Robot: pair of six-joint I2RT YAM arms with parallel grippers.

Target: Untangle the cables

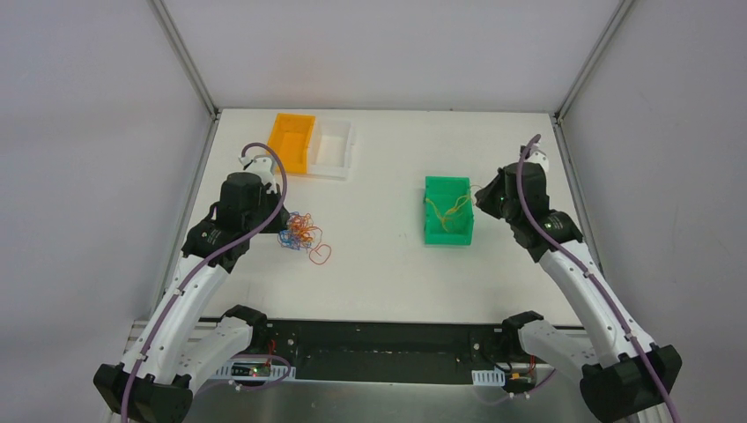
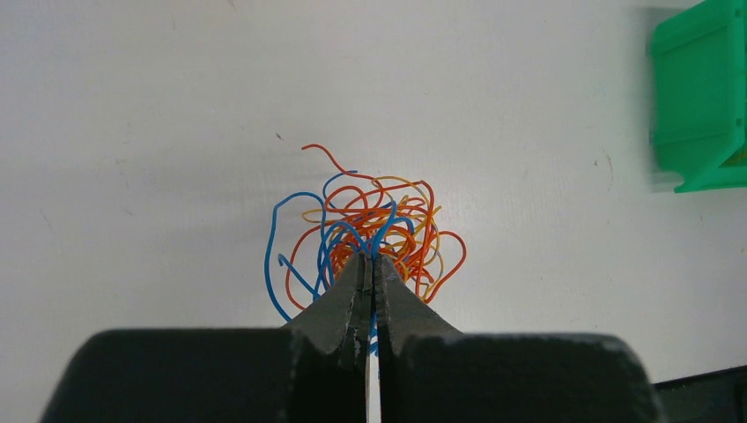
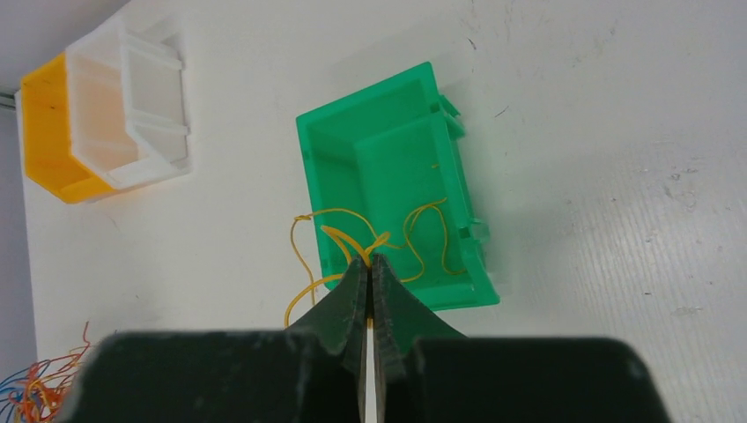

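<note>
Just beyond the tips of the left gripper [image 2: 372,264] sits the tangle of thin, curly blue, orange-red and yellow wire cables [image 2: 366,233] on the white table [image 2: 159,132]. It is mostly knotted together, so the bulk of the sorting looks undone. One orange-red loop [image 1: 311,256] lies at the heap's edge, to that gripper's right. Its jaws are pressed together with barely a sliver between them, pinching a blue strand [image 2: 385,227] at the near side of the heap. The right gripper [image 3: 370,264] is also closed, clamped on a few yellow cables [image 3: 339,236]. These trail forward from its tips across the near wall of the green plastic bin [image 3: 388,150], with some hanging outside it, so yellow seems to be collecting there. An orange plastic bin [image 3: 44,132] and a white plastic bin [image 3: 132,97] stand touching, well off to its front-left.
</note>
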